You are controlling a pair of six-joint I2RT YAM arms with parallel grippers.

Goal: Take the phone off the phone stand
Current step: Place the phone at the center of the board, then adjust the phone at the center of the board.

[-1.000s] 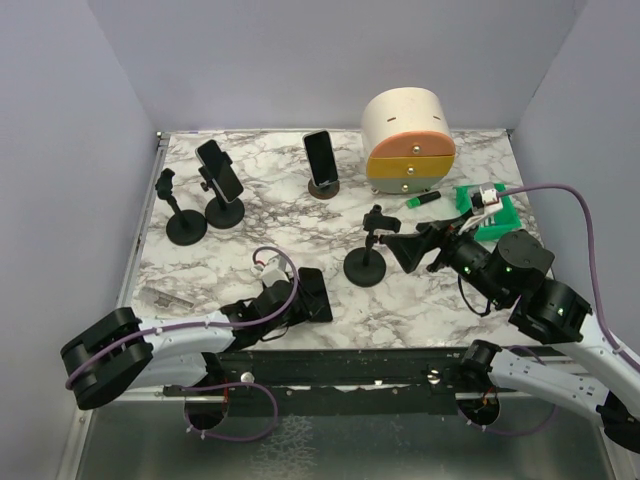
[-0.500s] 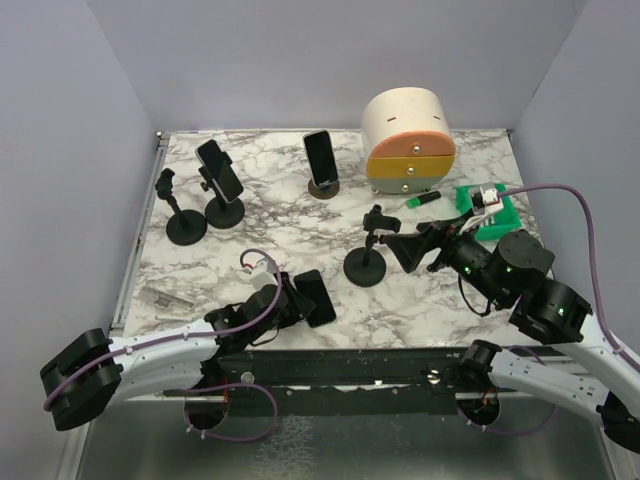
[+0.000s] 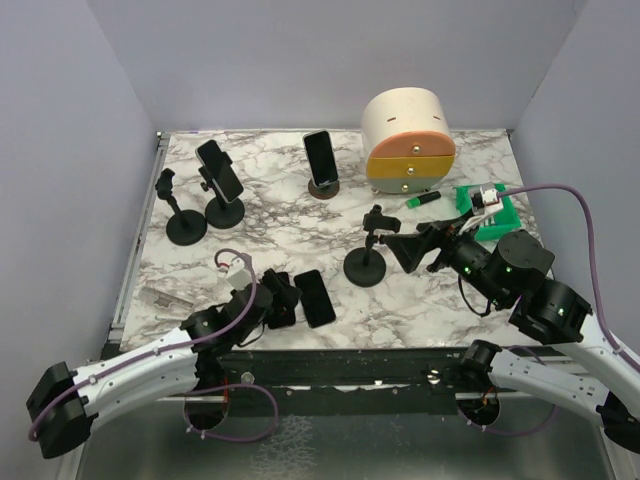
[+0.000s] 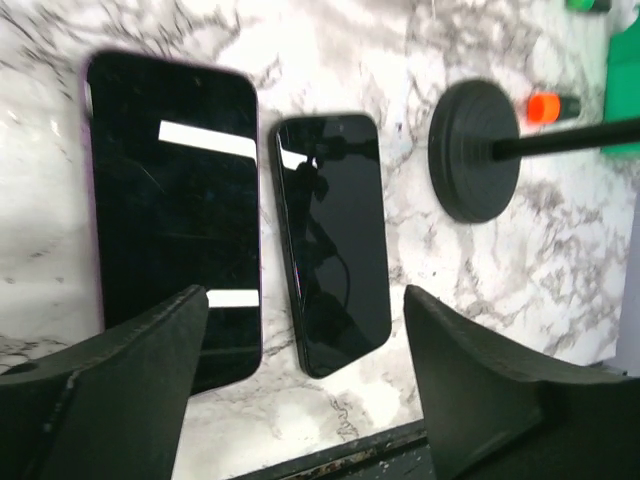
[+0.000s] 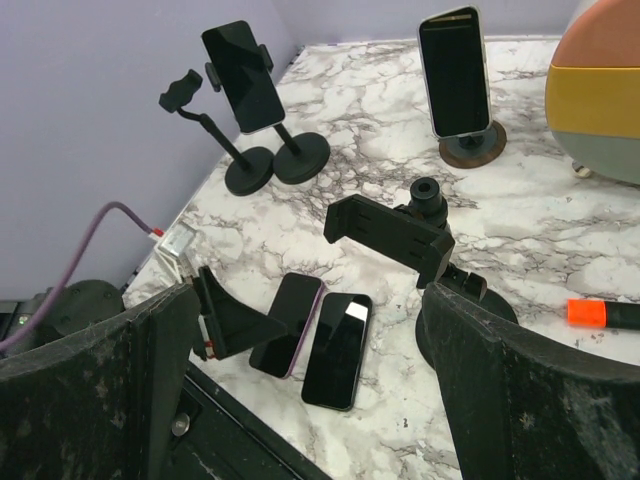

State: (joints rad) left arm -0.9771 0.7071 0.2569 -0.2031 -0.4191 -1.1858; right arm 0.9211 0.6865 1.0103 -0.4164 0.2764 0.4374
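A black phone (image 3: 220, 170) (image 5: 243, 75) sits clamped in a black phone stand (image 3: 225, 212) at the back left. A second phone (image 3: 321, 157) (image 5: 455, 68) leans upright on a round wooden stand (image 3: 324, 188). Two phones lie flat near the front edge: a purple-edged one (image 4: 170, 215) (image 5: 290, 322) and a black one (image 3: 315, 297) (image 4: 335, 240) (image 5: 340, 348). My left gripper (image 3: 282, 300) (image 4: 305, 300) hovers open over them, holding nothing. My right gripper (image 3: 405, 248) (image 5: 310, 295) is open, just right of an empty stand's clamp (image 3: 378, 222) (image 5: 390, 235).
Another empty black stand (image 3: 183, 215) is at the far left. A cream round drawer unit (image 3: 408, 140) stands at the back right, with a green marker (image 3: 423, 200) and a green open tray near it. The empty stand's base (image 4: 475, 160) is close to the flat phones.
My left gripper has opened and drawn back to the left, leaving the black phone flat on the table. The right arm has not moved.
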